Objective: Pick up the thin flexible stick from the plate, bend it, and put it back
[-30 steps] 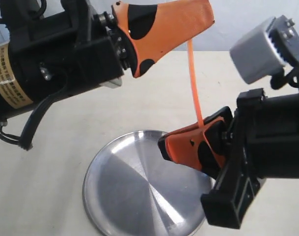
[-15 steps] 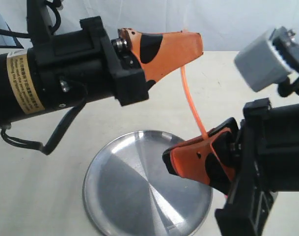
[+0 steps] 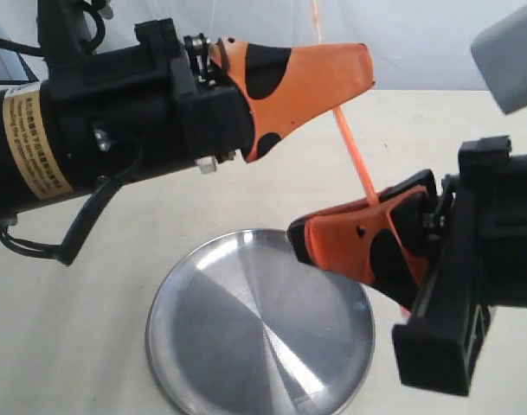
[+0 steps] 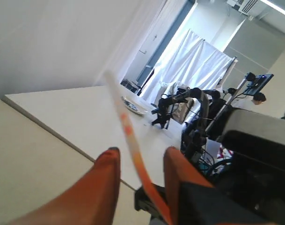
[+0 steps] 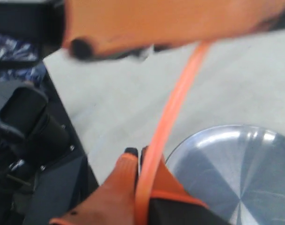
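The thin flexible stick (image 3: 354, 156) runs straight up from my right gripper (image 3: 299, 242), which is shut on its lower end above the plate's far right rim. It passes my left gripper (image 3: 354, 73) and leaves the top of the exterior view. In the left wrist view the stick (image 4: 128, 136) runs between the left gripper's (image 4: 141, 152) spread fingers, and I cannot tell whether it touches one. The right wrist view shows the stick (image 5: 172, 108) pinched in the right gripper (image 5: 136, 152). The silver plate (image 3: 237, 346) lies bare on the table, also seen as the plate (image 5: 245, 159).
The cream table (image 3: 90, 285) surrounds the plate. The bulky black left arm (image 3: 90, 138) hangs over the table's left half. The right arm's black body (image 3: 479, 277) fills the right edge, with a grey housing (image 3: 510, 52) above it.
The left gripper has opened. The stick, curved half a second ago, now stands straight and reaches above the left fingers. The right gripper rose slightly, still holding it.
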`<state>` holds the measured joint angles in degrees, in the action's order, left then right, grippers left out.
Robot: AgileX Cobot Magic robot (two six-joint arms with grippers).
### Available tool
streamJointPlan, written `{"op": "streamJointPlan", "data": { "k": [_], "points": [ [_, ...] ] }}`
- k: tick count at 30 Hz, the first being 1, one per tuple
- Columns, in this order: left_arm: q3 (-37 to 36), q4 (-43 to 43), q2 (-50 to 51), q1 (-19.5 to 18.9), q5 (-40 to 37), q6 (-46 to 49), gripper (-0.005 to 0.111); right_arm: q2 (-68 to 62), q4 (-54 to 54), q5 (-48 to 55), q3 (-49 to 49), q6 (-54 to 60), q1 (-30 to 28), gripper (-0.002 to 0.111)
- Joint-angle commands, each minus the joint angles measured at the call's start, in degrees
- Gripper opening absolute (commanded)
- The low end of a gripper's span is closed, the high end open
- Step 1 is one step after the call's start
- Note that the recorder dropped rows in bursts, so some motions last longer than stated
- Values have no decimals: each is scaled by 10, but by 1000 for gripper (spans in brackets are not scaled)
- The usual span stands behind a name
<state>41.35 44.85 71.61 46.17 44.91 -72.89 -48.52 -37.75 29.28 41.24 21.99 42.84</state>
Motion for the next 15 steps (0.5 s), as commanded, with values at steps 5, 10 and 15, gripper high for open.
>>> {"op": "streamJointPlan", "data": {
  "k": [5, 10, 15],
  "points": [
    [-2, 24, 1, 2, 43, -55, 32, -47, -2, -50, 0, 5, -1, -1],
    [-2, 103, 1, 2, 10, -29, 0, -66, -36, -55, 2, 5, -1, -1],
    [-2, 174, 1, 2, -95, -47, 0, -30, -58, -25, 27, 5, -1, -1]
  ]
}}
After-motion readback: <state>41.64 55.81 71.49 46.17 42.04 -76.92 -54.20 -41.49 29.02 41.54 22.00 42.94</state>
